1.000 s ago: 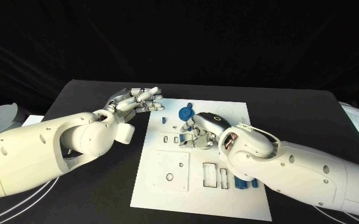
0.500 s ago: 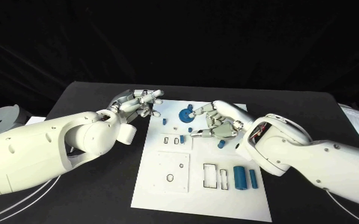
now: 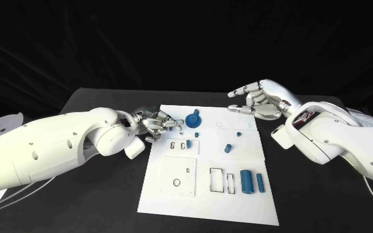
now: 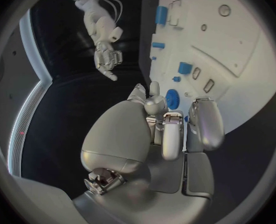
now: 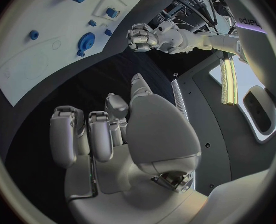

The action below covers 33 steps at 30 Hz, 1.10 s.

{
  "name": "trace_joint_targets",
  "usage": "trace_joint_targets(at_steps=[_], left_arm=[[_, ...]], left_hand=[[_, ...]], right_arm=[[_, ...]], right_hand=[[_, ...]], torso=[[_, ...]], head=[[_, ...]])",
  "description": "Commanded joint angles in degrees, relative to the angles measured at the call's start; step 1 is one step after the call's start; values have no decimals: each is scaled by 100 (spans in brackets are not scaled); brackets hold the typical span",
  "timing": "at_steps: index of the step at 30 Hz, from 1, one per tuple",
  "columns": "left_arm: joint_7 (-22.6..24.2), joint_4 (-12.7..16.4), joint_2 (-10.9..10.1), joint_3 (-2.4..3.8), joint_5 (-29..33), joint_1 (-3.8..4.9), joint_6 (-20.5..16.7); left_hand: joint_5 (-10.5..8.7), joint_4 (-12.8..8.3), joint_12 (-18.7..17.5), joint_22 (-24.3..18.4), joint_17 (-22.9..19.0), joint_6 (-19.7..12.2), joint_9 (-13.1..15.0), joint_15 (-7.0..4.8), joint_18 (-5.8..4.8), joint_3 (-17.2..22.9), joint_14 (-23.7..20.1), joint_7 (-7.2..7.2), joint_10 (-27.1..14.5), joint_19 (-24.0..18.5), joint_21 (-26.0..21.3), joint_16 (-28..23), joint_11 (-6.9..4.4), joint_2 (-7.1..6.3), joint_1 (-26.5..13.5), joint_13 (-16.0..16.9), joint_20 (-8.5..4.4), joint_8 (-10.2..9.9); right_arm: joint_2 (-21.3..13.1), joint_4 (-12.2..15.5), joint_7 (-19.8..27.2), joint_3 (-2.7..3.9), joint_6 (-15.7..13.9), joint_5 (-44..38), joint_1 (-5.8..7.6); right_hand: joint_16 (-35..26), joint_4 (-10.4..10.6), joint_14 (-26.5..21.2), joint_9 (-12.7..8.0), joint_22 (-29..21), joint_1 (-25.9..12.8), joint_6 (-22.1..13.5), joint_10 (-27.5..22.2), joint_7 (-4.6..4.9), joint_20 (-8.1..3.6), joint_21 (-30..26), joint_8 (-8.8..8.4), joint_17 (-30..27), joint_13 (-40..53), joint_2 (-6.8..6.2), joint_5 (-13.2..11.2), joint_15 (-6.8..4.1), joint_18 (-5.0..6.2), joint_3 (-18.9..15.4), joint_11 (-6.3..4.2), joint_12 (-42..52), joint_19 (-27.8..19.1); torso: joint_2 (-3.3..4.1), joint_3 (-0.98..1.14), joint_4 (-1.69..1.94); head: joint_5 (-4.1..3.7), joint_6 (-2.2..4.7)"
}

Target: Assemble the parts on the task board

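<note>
The white task board (image 3: pixel 204 200) lies in the middle of the table. On its far part sits a round blue gear (image 3: pixel 193 120), also seen from the left wrist (image 4: pixel 172 98). A small blue cylinder (image 3: pixel 228 148) lies loose near the board's middle. Two longer blue cylinders (image 3: pixel 247 181) lie at the near right. My left hand (image 3: pixel 156 121) hovers at the board's far left edge with its fingers curled in on nothing. My right hand (image 3: pixel 260 99) is raised off the board's far right corner, its fingers loosely apart and nothing in them.
A blue piece (image 3: pixel 187 144) stands in a slot left of centre, and small blue pegs (image 3: pixel 197 134) dot the far half. Empty rectangular cut-outs (image 3: pixel 221 181) sit at the near middle. Black table surface (image 3: pixel 93 190) surrounds the board.
My right hand has lifted off the board's middle and drawn back to the far right, uncovering the small cylinder. My left hand has shifted at the board's edge and curled in.
</note>
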Motion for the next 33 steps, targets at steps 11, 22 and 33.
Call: trace_joint_targets(at_steps=[11,22,33], left_arm=[[-2350,-408,799,3,-2252,119,1052],[-2539,-575,1089,3,-2430,162,1059],[-2566,-679,1269,5,-2470,198,983]], left_hand=[[-417,58,593,745,1505,-458,1124,-144,-202,-635,602,-154,155,222,471,17,-72,110,-944,636,-72,1189],[-485,54,746,949,1505,-578,1484,-173,-239,-842,602,-203,255,291,581,17,-117,127,-1050,819,-119,1477],[-473,48,799,1019,1505,-608,1580,-183,-252,-867,602,-216,293,313,620,17,-129,166,-1019,883,-129,1540]], right_arm=[[-46,-81,-340,-3,-182,-49,14],[-28,-106,-403,-4,-190,-80,15],[31,-161,-434,-7,-155,-86,9]], right_hand=[[-43,-5,440,2,-39,-6,39,-31,-7,-1,-43,17,879,-7,46,29,-28,48,-31,1,-23,-34],[-49,-4,438,2,-41,-13,46,-28,-10,-3,-45,18,873,-11,43,32,-30,48,-45,-1,-24,-34],[-49,0,439,2,-44,-23,51,-25,-12,-5,-48,19,873,-16,41,33,-32,49,-59,-3,-24,-35]], torso=[[-59,47,-27],[-48,35,-19],[-46,28,-19]], head=[[56,-60],[57,-81],[60,-100]])
